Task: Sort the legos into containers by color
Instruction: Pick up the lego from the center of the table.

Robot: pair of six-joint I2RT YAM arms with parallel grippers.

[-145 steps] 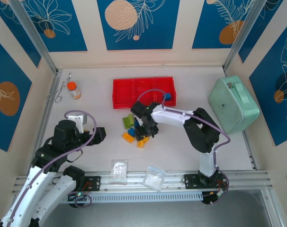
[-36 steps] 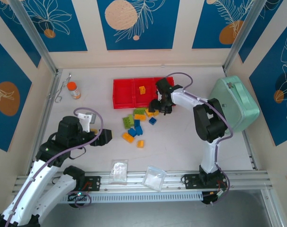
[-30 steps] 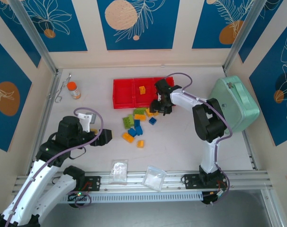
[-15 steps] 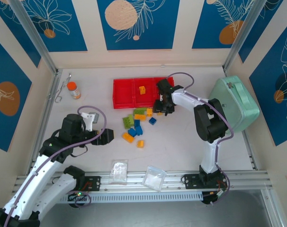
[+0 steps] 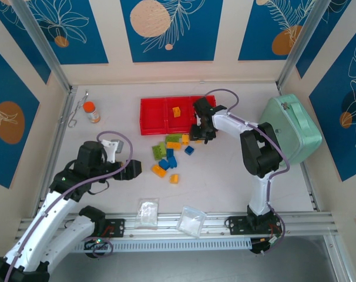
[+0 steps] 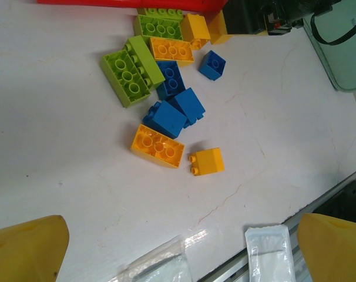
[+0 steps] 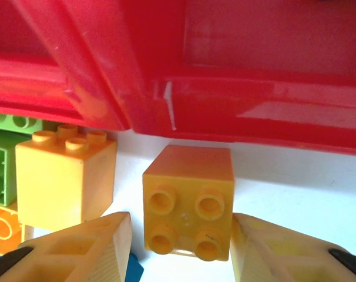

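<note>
**A:** So, what are the right fingers [image 7: 78, 244] doing?

**B:** They are standing parted on either side of a small yellow brick [image 7: 188, 202] whose studs are facing the wrist camera. One finger is sitting right against the brick. Beside the other, a sliver of white desk [image 7: 319, 182] is showing, so they are not clamping it. The brick is lying on the desk just in front of the outer wall of the red tray [image 7: 254, 117]. A second yellow brick [image 7: 66, 176] is sitting just beside it.

**A:** And the left fingers [image 6: 25, 249]?

**B:** They are hanging wide open and holding nothing, above the near left part of the desk. Their yellow tips are framing a loose pile of legos [image 6: 166, 117] ahead of them.

**A:** What is lying in that pile?

**B:** Lime green bricks [image 6: 128, 76] are lying at the tray side and blue ones in the middle. An orange brick [image 6: 157, 145] and a small yellow piece [image 6: 207, 161] are lying nearest the arms. All of them are resting on the desk, outside the tray.

**A:** Is anything sitting in the tray?

**B:** One yellow-orange brick [image 5: 176, 111] is sitting in the middle compartment.

**A:** What is surrounding all this?

**B:** A mint-green case [image 5: 289, 129] is lying at the right. An orange-capped bottle [image 5: 91, 111] is standing far left. Two clear bags [image 5: 147, 212] are lying by the near rail.
</note>
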